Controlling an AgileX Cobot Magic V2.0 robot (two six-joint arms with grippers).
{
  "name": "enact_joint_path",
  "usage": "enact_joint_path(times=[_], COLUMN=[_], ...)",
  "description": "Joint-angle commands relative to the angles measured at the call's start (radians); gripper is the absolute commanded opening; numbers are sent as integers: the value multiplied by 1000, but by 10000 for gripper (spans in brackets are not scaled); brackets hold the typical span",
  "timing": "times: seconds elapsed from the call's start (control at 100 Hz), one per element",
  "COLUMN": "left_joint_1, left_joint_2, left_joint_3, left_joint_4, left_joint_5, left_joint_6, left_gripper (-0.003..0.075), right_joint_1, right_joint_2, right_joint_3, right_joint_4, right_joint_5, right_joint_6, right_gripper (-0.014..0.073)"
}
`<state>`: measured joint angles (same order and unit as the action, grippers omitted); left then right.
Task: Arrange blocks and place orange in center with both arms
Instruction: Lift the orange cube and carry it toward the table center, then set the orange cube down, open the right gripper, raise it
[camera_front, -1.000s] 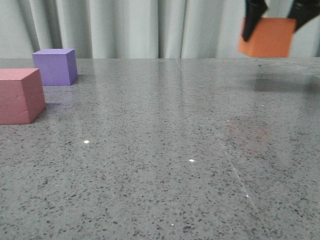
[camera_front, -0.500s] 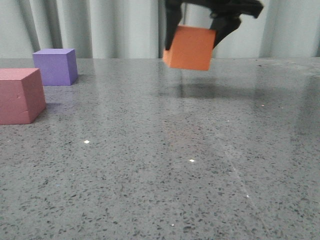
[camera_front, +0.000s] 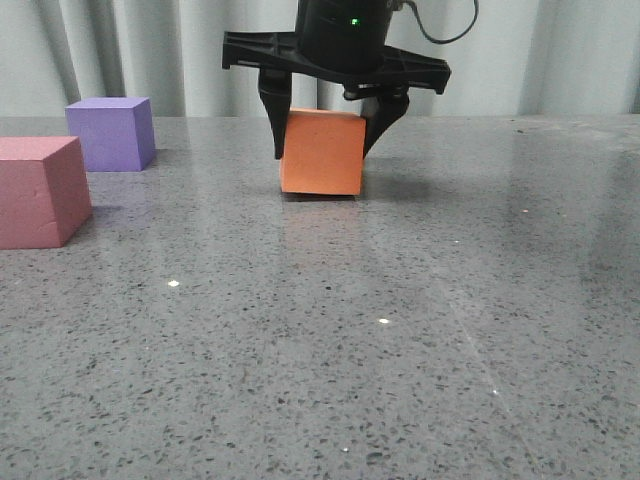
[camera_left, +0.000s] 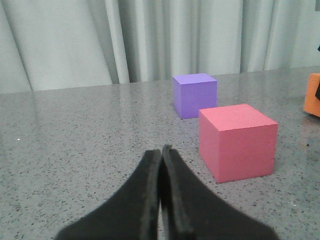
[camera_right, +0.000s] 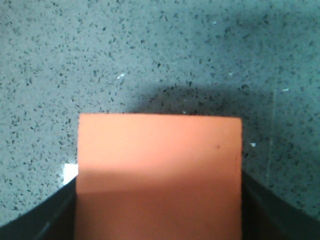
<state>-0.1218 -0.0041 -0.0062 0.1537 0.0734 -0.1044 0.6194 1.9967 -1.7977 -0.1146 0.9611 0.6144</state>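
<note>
Right tool (camera_front: 322, 150) clamped on the orange cube (camera_front: 322, 152), just above the worktop (camera_front: 400, 330).
Pink cube (camera_front: 38, 190) and purple cube (camera_front: 110, 132) sit far left; left tool (camera_left: 161, 152) fingers together.

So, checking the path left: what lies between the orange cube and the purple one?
Nothing: in the front view, only bare tabletop separates the orange cube from the purple cube.
</note>
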Motion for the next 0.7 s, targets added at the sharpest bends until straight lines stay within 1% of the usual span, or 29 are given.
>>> enact_joint_path(times=[0.0,0.27,0.33,0.38,0.45,0.62,0.69], left_joint_1=[5,5,5,5,5,5,5], left_joint_2=[-32,-32,-32,-32,-32,-32,-32], left_joint_3=[56,56,56,56,56,56,56], left_joint_4=[-5,-5,-5,-5,-5,-5,-5], left_joint_5=[-88,-88,-88,-88,-88,-88,-88], left_joint_6=[-9,-9,-9,-9,-9,-9,-9], left_gripper=[-19,-19,-19,-19,-19,-19,-19], right_joint_1=[2,7,7,7,7,7,7], right_joint_2=[-49,-24,-21,-21,-21,-21,-21], right_joint_3=[-36,-36,-36,-36,-36,-36,-36], right_joint_4=[-23,-16,-12,-11,-11,-10,-10], right_joint_5=[-21,0,0,-4,-13,-13,-11], right_joint_6=[17,18,18,18,18,17,17], right_gripper=[355,355,367,394,456,631,663])
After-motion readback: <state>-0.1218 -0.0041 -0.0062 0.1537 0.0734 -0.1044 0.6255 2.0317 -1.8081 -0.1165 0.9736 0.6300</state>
